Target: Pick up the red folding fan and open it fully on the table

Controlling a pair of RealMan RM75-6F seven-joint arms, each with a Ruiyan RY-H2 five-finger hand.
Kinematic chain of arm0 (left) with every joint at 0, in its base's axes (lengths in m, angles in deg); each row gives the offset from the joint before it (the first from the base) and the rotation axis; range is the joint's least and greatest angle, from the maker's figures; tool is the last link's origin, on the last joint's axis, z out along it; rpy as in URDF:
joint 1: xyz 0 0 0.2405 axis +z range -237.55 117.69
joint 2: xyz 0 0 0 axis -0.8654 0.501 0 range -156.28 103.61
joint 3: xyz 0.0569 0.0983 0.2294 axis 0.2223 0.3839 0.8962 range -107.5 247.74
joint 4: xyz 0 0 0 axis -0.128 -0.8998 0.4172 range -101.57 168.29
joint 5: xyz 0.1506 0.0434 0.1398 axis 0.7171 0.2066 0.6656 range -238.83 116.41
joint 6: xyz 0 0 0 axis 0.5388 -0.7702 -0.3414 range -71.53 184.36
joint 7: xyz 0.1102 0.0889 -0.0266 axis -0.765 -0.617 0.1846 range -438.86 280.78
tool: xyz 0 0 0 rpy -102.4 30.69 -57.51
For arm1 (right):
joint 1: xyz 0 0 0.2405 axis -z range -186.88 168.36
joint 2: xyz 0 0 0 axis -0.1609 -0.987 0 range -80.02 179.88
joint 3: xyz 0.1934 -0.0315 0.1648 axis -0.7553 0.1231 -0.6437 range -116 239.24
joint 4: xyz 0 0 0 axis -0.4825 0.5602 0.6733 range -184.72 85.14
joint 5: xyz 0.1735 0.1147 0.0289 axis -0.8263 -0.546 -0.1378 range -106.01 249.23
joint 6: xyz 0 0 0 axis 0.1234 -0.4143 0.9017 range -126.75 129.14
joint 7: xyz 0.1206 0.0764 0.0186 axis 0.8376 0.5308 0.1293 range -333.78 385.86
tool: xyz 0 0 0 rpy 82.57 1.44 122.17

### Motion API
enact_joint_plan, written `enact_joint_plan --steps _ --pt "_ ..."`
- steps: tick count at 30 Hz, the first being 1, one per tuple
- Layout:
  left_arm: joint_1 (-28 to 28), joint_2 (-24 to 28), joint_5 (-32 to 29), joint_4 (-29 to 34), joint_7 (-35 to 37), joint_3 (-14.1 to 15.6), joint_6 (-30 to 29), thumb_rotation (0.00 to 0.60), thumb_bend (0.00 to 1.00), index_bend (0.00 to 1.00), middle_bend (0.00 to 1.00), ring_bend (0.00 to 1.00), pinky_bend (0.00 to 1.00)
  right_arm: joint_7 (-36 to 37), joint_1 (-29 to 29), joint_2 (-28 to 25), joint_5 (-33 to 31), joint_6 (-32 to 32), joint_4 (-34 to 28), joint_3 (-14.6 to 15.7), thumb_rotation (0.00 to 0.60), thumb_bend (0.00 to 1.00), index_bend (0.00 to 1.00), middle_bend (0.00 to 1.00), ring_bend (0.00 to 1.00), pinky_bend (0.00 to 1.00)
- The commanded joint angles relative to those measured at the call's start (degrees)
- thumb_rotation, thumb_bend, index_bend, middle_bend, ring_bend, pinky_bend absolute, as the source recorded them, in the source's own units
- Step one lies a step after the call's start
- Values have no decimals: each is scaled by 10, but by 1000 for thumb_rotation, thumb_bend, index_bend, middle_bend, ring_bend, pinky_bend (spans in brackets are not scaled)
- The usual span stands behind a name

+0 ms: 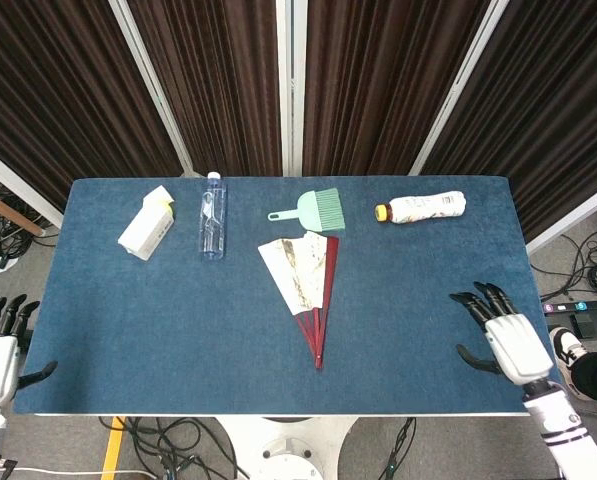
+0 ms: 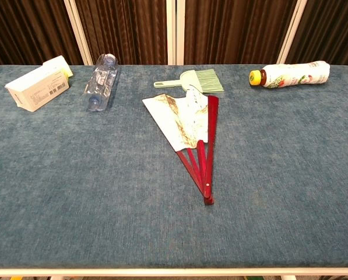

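Note:
The red folding fan (image 1: 309,284) (image 2: 192,137) lies partly spread near the middle of the blue table (image 1: 158,330), its red ribs meeting at a pivot toward the front and its pale leaf fanned to the left. My right hand (image 1: 503,338) hovers over the table's front right area, fingers apart and holding nothing, well to the right of the fan. My left hand (image 1: 0,345) hangs beyond the table's front left corner, also open and empty. The chest view shows neither hand.
Along the back of the table lie a white carton (image 1: 146,222) (image 2: 38,83), a clear water bottle (image 1: 212,215) (image 2: 101,81), a small green brush (image 1: 312,210) (image 2: 192,80) just behind the fan, and a yellow-capped bottle (image 1: 420,207) (image 2: 290,74) on its side.

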Motion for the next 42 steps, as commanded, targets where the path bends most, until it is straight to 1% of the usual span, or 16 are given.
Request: enact_joint_plan --steps 1,2,4,5,9,11,13,16,20,27,31,34,38,40,42 --pt "1 -2 -3 -2 -5 1 -1 600 0 147 87 0 19 -13 -102 48 -28 -127 23 -37 600 206 224 218 0 0" --pt "2 -2 -5 -3 -6 1 -2 600 0 147 87 0 19 -15 -126 68 -38 -157 36 -46 600 204 225 222 0 0" --pt "4 -3 -8 -2 -4 0 -2 600 0 147 87 0 19 -17 -158 105 -52 -188 65 -59 600 194 227 226 0 0" --pt "4 -3 -9 -3 -3 0 -2 600 0 147 87 0 19 -22 -176 133 -61 -204 87 -66 600 171 231 229 0 0" --pt "5 -2 -7 -5 0 2 -2 600 0 147 87 0 19 -42 -223 224 -77 -227 170 -81 600 91 251 241 0 0" --pt "5 -1 -7 -6 2 2 -3 600 0 147 87 0 19 -51 -242 268 -83 -231 214 -87 600 69 259 241 0 0" --pt "6 -1 -8 -7 5 0 -4 600 0 147 87 0 19 -58 -255 302 -84 -229 251 -89 600 57 271 244 0 0" --pt "6 0 -10 -8 9 -2 -4 600 0 147 87 0 19 -63 -270 348 -82 -223 306 -84 600 46 287 248 0 0" --pt "5 0 -13 -9 13 -1 1 600 0 147 87 0 19 -52 -283 403 -73 -204 376 -77 600 41 313 257 0 0" --pt "6 0 -14 -9 19 -1 1 600 0 147 87 0 19 -34 -297 470 -58 -174 481 -63 600 71 384 298 20 0" --pt "4 1 -16 -8 22 -1 5 600 0 147 87 0 19 -15 -303 502 -53 -164 534 -55 600 75 390 301 21 0" --pt "4 0 -16 -10 25 -2 6 600 0 147 87 0 19 4 -306 528 -45 -151 574 -47 600 102 396 301 21 0" --pt "4 0 -20 -12 28 -2 9 600 0 146 87 0 19 26 -308 566 -26 -117 638 -31 600 137 409 304 21 0" --pt "4 -1 -19 -13 28 -2 8 600 0 147 87 0 19 32 -310 580 -18 -107 666 -23 600 185 416 309 30 0" --pt "4 -1 -19 -14 29 -2 8 600 0 147 87 0 19 37 -315 595 -4 -96 697 -10 600 261 416 321 49 0"
